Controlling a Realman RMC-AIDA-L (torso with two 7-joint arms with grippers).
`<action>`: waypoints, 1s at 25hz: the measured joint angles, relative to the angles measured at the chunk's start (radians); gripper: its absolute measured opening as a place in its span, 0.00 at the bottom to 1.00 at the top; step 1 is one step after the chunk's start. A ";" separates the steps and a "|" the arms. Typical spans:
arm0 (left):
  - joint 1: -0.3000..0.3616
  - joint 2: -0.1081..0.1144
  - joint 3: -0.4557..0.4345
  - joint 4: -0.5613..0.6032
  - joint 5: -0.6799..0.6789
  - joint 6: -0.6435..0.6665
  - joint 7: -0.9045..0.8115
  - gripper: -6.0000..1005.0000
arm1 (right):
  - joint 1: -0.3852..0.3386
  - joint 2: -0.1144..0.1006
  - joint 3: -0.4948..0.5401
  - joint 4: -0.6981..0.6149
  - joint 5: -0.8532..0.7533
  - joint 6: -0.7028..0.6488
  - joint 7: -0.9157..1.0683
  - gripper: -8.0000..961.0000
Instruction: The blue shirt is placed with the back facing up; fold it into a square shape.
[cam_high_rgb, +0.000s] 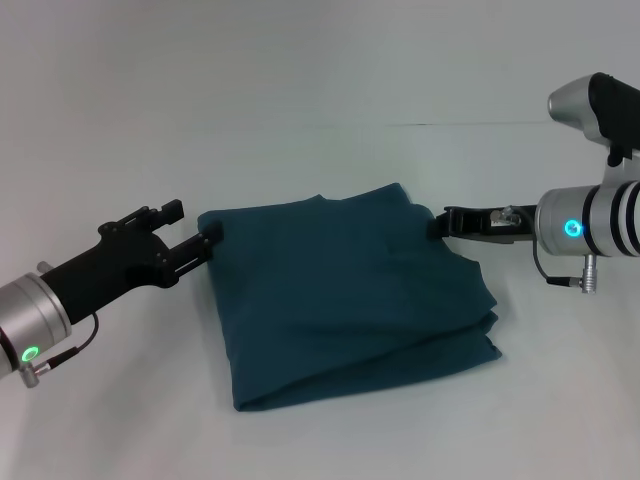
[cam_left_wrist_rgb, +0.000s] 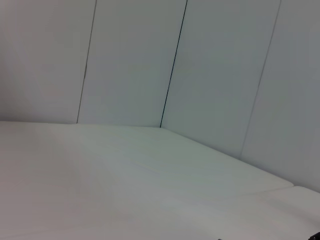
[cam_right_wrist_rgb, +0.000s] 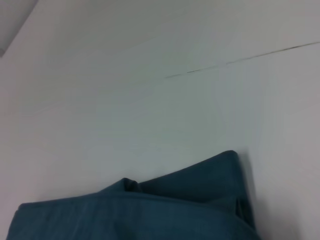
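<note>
While the right gripper pinches its three o'clock (cam_high_rgb: 437, 226) corner, the limp, light shirt (cam_high_rgb: 350, 290) sags; corners grip best.

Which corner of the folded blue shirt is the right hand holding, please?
The far right corner: the right hand meets the blue shirt there, while the left hand is at the far left corner. Both near corners lie free.

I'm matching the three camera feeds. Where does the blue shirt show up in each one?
Head view: blue shirt folded at centre, between the left gripper and right gripper.
Left wrist view: not in it.
Right wrist view: along the bottom edge.
Shared landmark: the white table.
</note>
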 joint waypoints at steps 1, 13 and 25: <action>0.000 0.000 0.000 0.000 0.000 0.000 0.000 0.69 | 0.000 0.000 0.001 -0.002 0.000 0.000 0.000 0.08; 0.003 0.000 -0.002 0.001 0.000 0.000 0.000 0.69 | 0.001 0.005 0.001 -0.043 0.003 -0.016 0.000 0.02; 0.000 0.000 -0.002 0.001 0.000 0.000 0.001 0.69 | -0.002 0.005 0.001 -0.039 0.001 -0.007 0.000 0.03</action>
